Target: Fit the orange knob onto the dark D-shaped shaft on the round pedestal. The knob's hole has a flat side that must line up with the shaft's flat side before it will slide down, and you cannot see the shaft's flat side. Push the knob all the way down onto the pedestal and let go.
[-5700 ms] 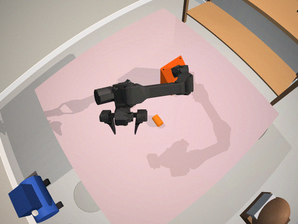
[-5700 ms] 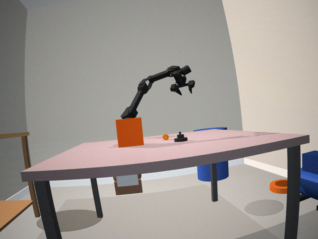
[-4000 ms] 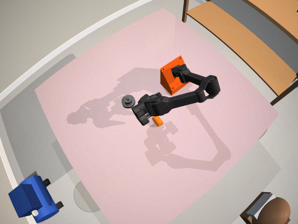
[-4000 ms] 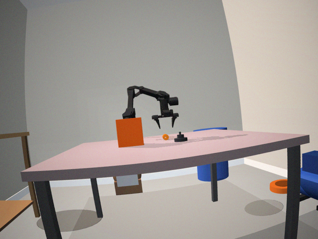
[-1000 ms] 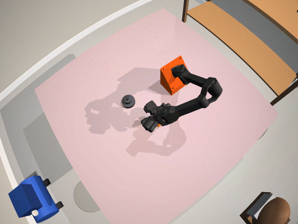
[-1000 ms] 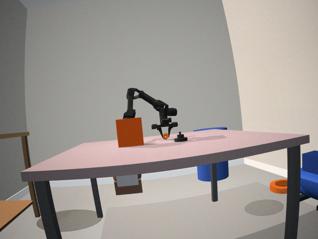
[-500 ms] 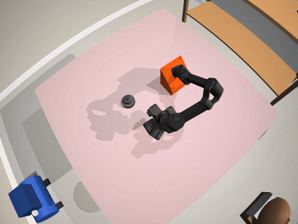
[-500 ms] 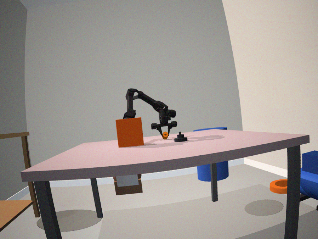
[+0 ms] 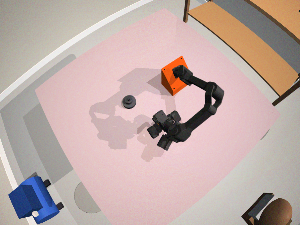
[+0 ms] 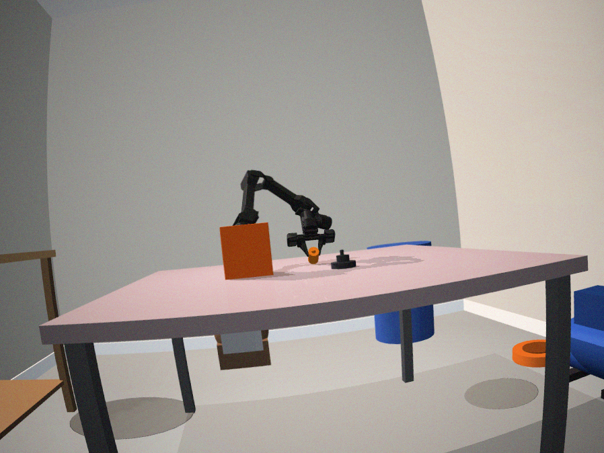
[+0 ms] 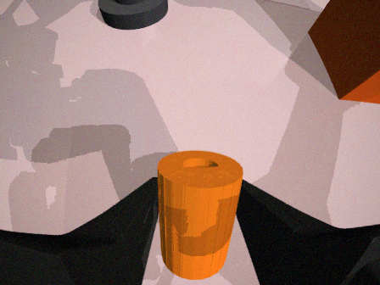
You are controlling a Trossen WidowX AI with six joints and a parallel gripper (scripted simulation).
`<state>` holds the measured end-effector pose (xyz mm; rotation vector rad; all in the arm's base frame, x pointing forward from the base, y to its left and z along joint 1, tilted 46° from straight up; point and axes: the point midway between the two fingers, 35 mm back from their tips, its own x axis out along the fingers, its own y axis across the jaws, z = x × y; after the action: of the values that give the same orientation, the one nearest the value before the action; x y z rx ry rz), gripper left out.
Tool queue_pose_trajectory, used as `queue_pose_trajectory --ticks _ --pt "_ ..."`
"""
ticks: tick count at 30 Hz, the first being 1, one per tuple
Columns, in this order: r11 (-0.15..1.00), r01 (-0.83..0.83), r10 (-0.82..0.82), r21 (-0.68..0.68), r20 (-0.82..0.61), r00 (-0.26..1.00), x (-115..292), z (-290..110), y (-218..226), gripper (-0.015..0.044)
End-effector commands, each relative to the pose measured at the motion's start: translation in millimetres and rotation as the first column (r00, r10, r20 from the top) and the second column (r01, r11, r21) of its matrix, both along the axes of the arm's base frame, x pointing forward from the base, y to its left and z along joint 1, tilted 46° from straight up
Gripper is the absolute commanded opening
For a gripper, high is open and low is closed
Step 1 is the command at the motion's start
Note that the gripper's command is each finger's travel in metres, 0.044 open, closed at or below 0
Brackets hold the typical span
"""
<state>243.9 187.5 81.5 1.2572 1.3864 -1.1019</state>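
Observation:
My gripper [image 9: 158, 124] [image 10: 312, 249] [image 11: 197, 185] is shut on the orange knob [image 10: 313, 255] [image 11: 199, 214] and holds it tilted, a little above the pink table [image 9: 97, 60]. In the wrist view the knob's hole faces up. The arm hides almost all of the knob in the top view. The dark round pedestal [image 9: 128, 101] [image 10: 342, 263] [image 11: 134, 5] stands apart from the knob, up and to the left in the top view and to the knob's right in the exterior view. Its short dark shaft [image 10: 342, 253] stands bare on top.
The arm's orange base block [image 9: 173, 77] [image 10: 245, 250] [image 11: 351, 37] stands on the table behind the gripper. Off the table are a blue machine [image 9: 31, 199], a blue drum [image 10: 403, 321], a wooden bench [image 9: 242, 43] and an orange ring [image 10: 531, 351] on the floor.

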Motion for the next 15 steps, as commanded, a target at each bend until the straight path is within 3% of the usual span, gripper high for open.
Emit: queue_pose_trajectory --ticks 1,15 --pt "0.997 0.005 -0.005 -0.083 0.000 1.000 0 2 2 0.0179" --pt "0.948 -0.001 0.006 -0.318 0.014 1.000 0 12 13 0.0179"
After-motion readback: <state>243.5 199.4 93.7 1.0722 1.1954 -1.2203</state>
